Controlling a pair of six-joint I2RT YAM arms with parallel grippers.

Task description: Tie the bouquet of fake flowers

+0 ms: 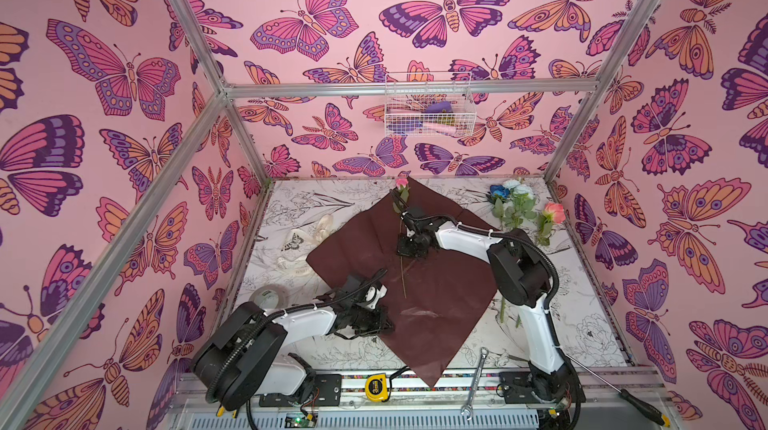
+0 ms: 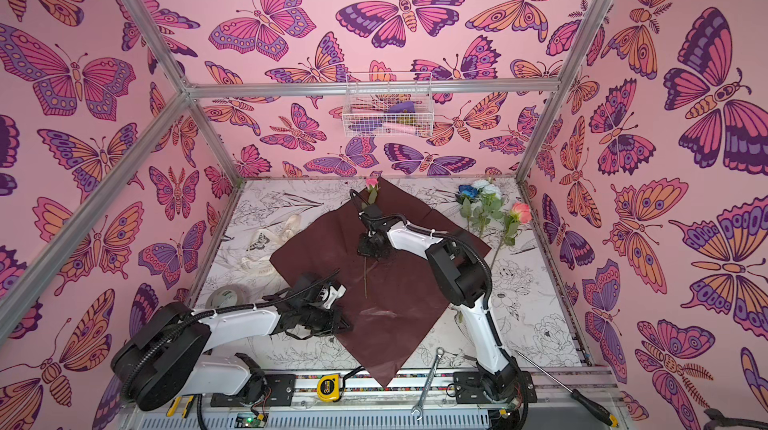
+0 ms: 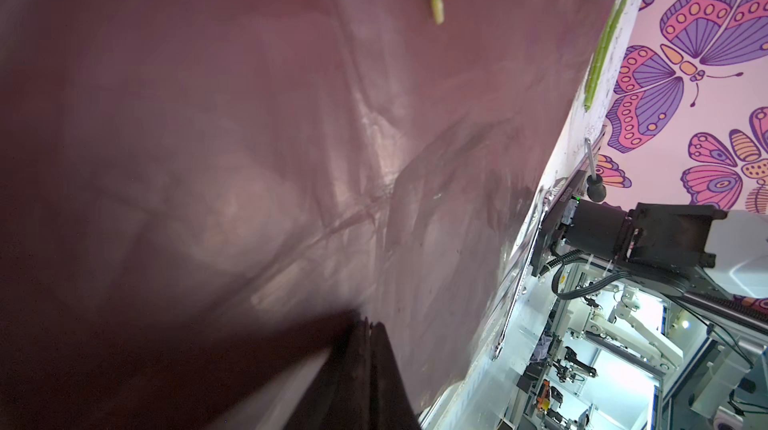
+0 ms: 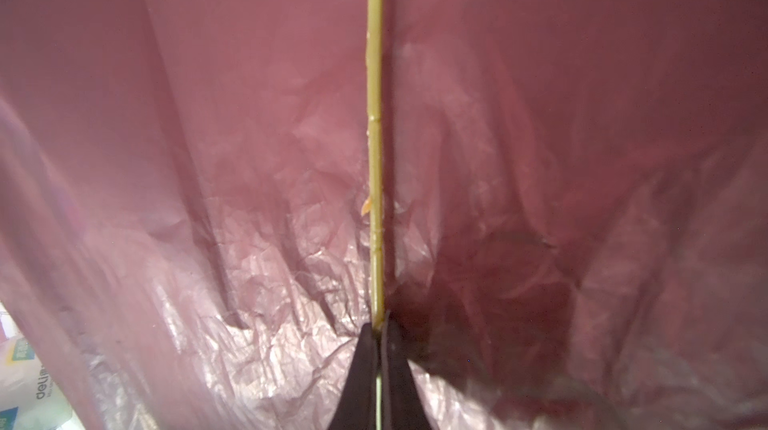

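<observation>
The dark red wrapping paper (image 1: pixel 440 282) lies spread as a diamond in the middle of the table. A pink rose (image 1: pixel 401 183) lies on it, head at the far corner, stem (image 4: pixel 375 137) running toward the near side. My right gripper (image 1: pixel 409 251) is shut on that stem partway down, and the closed jaws (image 4: pixel 379 322) show in the right wrist view. My left gripper (image 1: pixel 386 322) sits low at the paper's left edge. Its jaws (image 3: pixel 370 324) are shut, and a fold of the paper runs into the tips. Blue and white roses (image 1: pixel 509 191) and a peach rose (image 1: pixel 555 212) lie on the table at the back right.
A cream ribbon (image 1: pixel 307 237) and a tape roll (image 1: pixel 270 295) lie left of the paper. A tape measure (image 1: pixel 377 387), wrench (image 1: pixel 476 382) and screwdriver (image 1: pixel 615 386) sit along the front rail. A wire basket (image 1: pixel 428 106) hangs on the back wall.
</observation>
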